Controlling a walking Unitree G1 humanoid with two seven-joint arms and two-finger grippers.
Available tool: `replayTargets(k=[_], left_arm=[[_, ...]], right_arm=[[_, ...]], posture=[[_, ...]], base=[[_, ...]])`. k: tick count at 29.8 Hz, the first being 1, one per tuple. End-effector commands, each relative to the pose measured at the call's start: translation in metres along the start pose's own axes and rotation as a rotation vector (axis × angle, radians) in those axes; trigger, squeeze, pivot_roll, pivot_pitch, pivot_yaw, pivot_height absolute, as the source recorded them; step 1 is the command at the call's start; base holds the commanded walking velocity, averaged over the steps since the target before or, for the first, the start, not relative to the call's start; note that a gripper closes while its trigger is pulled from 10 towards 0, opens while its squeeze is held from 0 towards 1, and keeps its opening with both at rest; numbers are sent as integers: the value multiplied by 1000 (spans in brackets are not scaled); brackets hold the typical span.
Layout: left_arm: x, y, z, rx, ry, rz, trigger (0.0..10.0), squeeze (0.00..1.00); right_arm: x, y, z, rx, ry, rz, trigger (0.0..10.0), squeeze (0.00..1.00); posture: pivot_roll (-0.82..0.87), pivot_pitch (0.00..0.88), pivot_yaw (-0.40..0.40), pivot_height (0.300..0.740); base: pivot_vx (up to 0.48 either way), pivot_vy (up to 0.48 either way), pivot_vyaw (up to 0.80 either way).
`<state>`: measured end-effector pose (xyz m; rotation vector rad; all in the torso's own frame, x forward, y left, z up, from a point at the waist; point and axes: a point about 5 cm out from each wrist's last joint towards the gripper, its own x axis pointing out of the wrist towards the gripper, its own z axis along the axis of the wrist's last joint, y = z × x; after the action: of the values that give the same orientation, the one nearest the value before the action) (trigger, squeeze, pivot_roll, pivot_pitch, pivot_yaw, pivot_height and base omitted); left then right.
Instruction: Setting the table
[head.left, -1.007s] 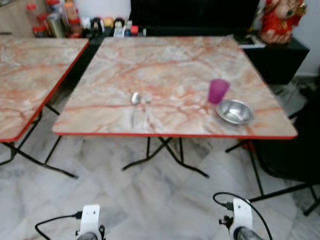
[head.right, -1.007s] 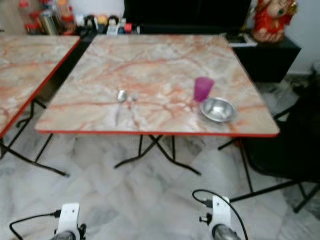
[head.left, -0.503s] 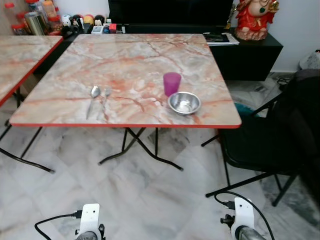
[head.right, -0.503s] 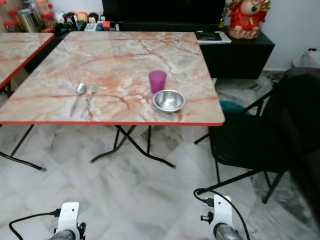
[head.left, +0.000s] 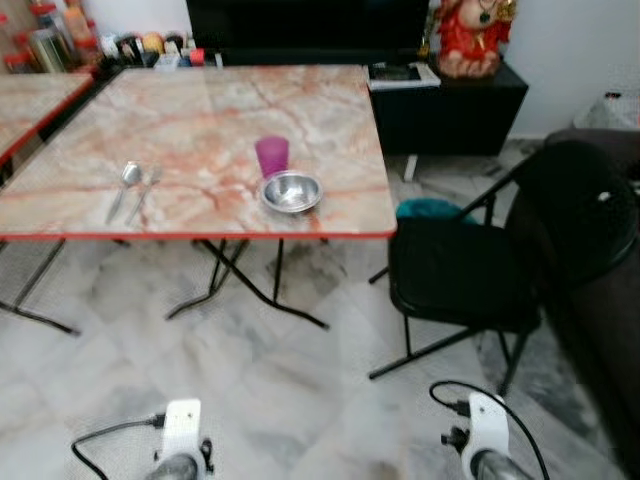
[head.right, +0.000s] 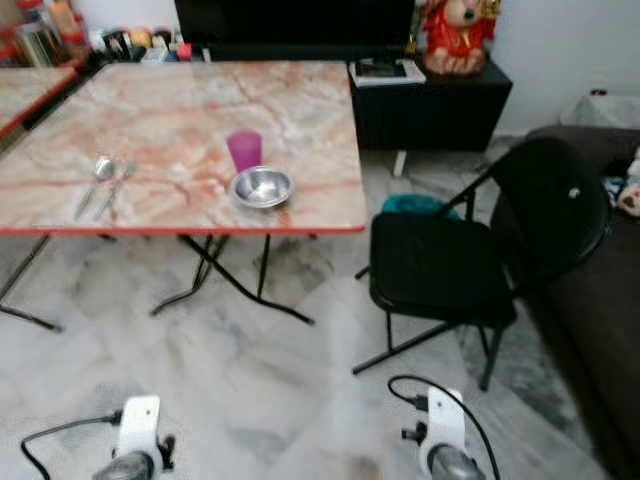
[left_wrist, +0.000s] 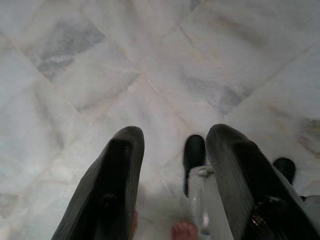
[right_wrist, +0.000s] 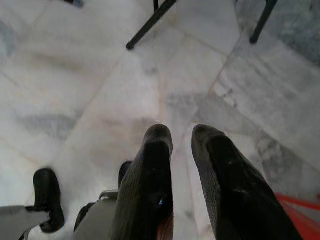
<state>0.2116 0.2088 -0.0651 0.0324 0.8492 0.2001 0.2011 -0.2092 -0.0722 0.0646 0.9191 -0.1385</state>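
1. A spoon (head.left: 125, 184) and fork (head.left: 146, 188) lie side by side on the table (head.left: 200, 120) near its front edge, long axes running front to back, heads pointing away from the robot.
2. A steel bowl (head.left: 291, 191), apparently empty, sits just in front of a purple cup (head.left: 272, 156); the cup's inside is not visible.
3. A black chair (head.left: 470, 270) stands right of the table.
4. Left gripper (left_wrist: 172, 165) hangs over the floor, fingers parted, holding nothing.
5. Right gripper (right_wrist: 182, 165) likewise, gap narrow.

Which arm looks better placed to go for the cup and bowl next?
Neither by much: both tools, left and right, hang empty over the floor, short of the table. The cup and bowl sit nearer the left arm's side, so probably left.
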Motion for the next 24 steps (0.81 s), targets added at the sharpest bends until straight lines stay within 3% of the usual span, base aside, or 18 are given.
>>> replayTargets(k=[1, 24], left_arm=[[0, 4, 0, -20, 3, 12, 10000, 0], [1, 3, 2, -20, -1, 13, 10000, 0]], right_arm=[[0, 3, 0, 10, -2, 5, 10000, 0], [0, 3, 0, 5, -1, 6, 10000, 0]], posture=[[14, 97, -20, 736], [16, 95, -21, 736]], base=[[0, 0, 0], [343, 0, 0]])
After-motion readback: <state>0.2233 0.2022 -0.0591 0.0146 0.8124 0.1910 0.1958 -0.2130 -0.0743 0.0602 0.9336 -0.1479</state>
